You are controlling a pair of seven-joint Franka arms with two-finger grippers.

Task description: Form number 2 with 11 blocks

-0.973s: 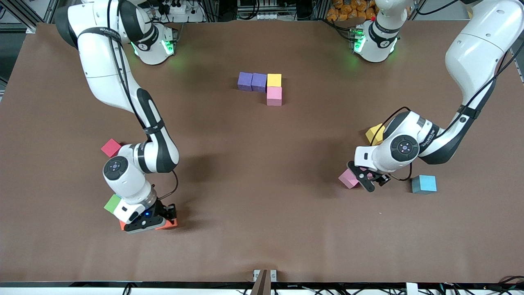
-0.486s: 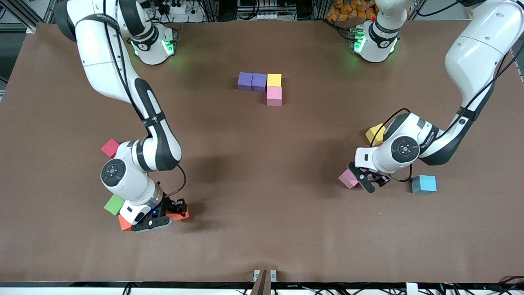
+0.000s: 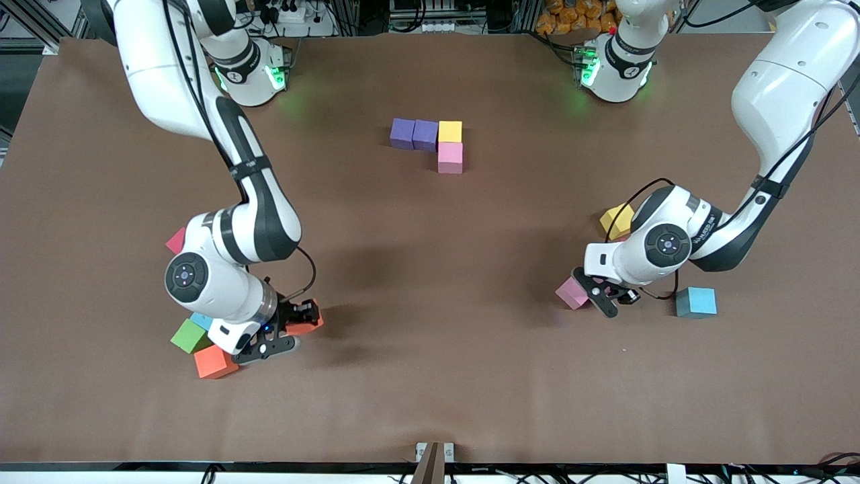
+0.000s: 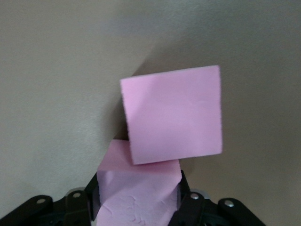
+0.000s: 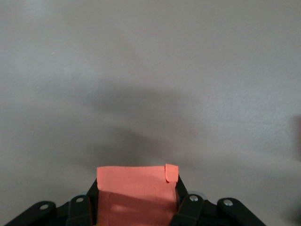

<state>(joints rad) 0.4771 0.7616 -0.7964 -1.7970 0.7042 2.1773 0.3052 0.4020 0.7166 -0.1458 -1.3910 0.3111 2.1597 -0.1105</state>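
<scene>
Right gripper gripping orange block, left gripper closing on pink block (mid-table bare).

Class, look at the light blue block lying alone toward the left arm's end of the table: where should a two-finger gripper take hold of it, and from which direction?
Grip the light blue block across two opposite flat side faces, coming straight down from above. It sits flat on the table with its top face open and no other block touching it, so both sides probably leave room for the fingers.

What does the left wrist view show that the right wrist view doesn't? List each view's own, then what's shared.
Left wrist view only: two pink blocks, one between the left gripper's fingers, another lying against it on the table.
Right wrist view only: an orange block held off the table by the right gripper.
Shared: each gripper with a block between its fingers over bare brown table.
</scene>
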